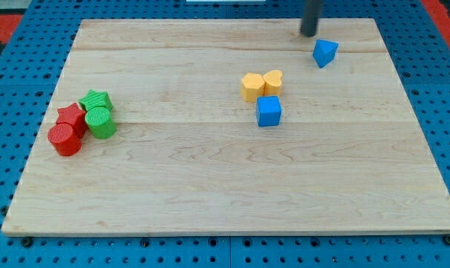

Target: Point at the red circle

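Note:
The red circle lies near the board's left edge. It touches a red star just above it and a green circle to its right. A green star sits at the top of this cluster. My tip is at the view's top, right of centre, far from the red circle. It stands just up and left of a blue triangle-like block.
A yellow hexagon and a yellow heart sit side by side near the board's middle, with a blue cube just below them. The wooden board lies on a blue perforated surface.

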`<state>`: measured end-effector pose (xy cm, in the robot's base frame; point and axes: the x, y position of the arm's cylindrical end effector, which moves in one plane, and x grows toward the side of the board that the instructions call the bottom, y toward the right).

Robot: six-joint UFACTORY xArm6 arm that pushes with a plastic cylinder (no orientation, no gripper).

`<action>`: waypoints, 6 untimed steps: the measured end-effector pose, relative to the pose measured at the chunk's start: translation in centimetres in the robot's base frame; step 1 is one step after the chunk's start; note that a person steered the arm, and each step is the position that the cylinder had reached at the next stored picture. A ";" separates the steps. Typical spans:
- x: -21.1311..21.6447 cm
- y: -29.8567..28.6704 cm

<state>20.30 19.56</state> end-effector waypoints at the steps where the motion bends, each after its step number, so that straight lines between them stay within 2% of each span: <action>1: 4.9 1.6; 2: 9.6 -5.7; 3: 16.0 -12.4; 5: 11.7 -19.8; 6: 17.3 -28.4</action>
